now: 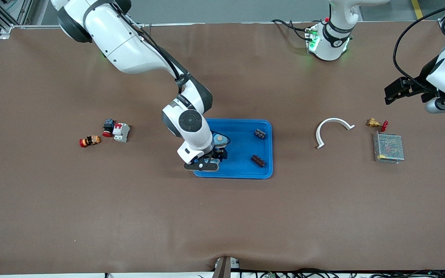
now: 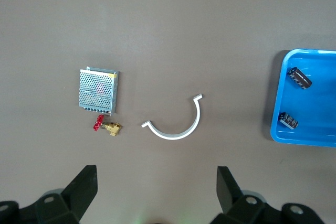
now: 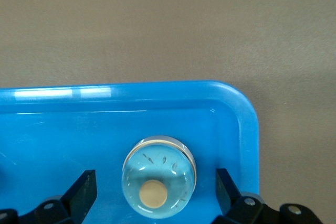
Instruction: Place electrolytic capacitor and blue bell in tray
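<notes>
Blue bell (image 3: 158, 178) is seen resting in tray (image 3: 247, 129) between the spread fingers of right claw (image 3: 155, 195). Snagging on withdrawal is judged possible. Left claw (image 2: 156, 190), open, waits over worktop (image 1: 222, 216); 2 capacitors (image 1: 260, 133) lie in the tray.

Bright even light, soft shadows — tray (image 3: 63, 94) glare

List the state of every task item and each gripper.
Blue bell: lying in the tray, between open fingers, not gripped.
Capacitors: both lying in the tray.
Tray: flat on table.
Right gripper: open, over the tray.
Left gripper: open, waiting above table.
</notes>
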